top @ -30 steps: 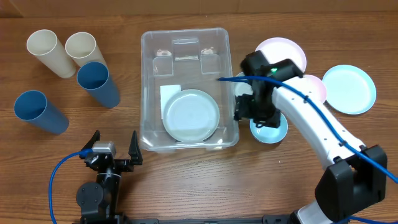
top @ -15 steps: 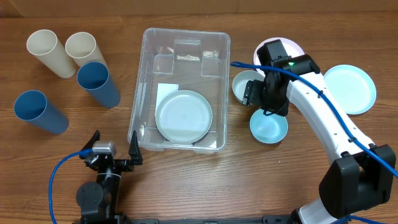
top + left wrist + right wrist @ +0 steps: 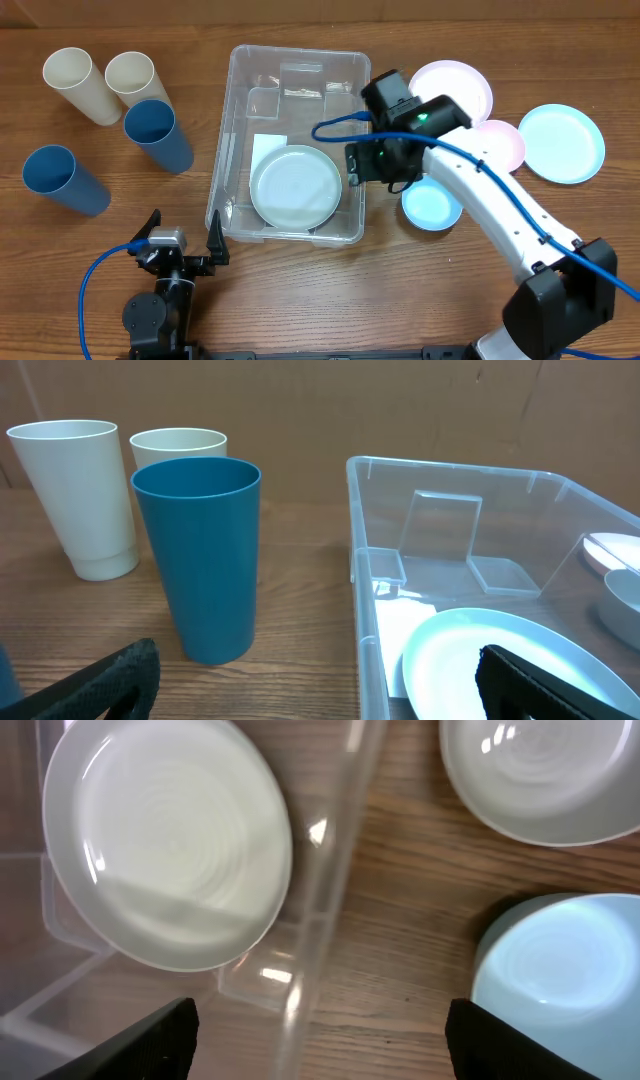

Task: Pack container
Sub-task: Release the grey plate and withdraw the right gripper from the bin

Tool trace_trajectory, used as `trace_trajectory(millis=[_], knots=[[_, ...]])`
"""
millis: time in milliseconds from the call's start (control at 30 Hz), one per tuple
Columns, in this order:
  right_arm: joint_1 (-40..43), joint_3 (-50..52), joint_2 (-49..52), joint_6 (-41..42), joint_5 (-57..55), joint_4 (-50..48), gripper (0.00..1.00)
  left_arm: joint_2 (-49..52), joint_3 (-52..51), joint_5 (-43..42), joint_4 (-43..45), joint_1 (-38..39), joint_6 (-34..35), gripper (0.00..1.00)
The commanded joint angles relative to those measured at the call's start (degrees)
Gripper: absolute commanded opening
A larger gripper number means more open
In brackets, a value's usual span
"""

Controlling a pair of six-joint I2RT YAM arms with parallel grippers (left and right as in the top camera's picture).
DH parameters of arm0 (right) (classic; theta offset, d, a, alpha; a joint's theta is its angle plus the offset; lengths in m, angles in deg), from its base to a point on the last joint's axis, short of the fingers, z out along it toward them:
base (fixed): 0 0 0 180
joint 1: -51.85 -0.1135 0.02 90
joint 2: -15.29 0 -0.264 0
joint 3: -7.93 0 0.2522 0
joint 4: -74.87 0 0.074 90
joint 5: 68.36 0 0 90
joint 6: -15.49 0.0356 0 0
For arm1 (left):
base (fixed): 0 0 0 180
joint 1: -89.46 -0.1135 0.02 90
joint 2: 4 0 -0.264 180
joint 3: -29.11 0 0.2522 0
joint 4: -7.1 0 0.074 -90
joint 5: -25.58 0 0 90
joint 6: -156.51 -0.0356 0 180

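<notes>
1 plate (image 3: 295, 187) lies in the container (image 3: 224, 150); right gripper (image 3: 320, 1035), jaws apart, sits over its right wall; left gripper (image 3: 183, 232), jaws apart, sits near its front-left corner.

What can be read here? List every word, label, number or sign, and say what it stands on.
No readable text in any view.
White label on the bottom of the container: looks blank; any print is too small to make out.
Blue cup: plain, no marks.
Plate in the container: plain, no marks.
</notes>
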Motion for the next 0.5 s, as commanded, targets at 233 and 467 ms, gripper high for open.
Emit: trace_trajectory(millis=[233,467], knots=[[-0.9,1.8,2.1,-1.0,-4.8,1.2,0.82,-0.5,-0.3,0.3,0.1,-0.5,-0.7,1.0],[1.5,1.9,2.1,-1.7,-7.7,1.5,0.82,-0.5,-0.3,0.3,0.1,-0.5,-0.7,1.0]])
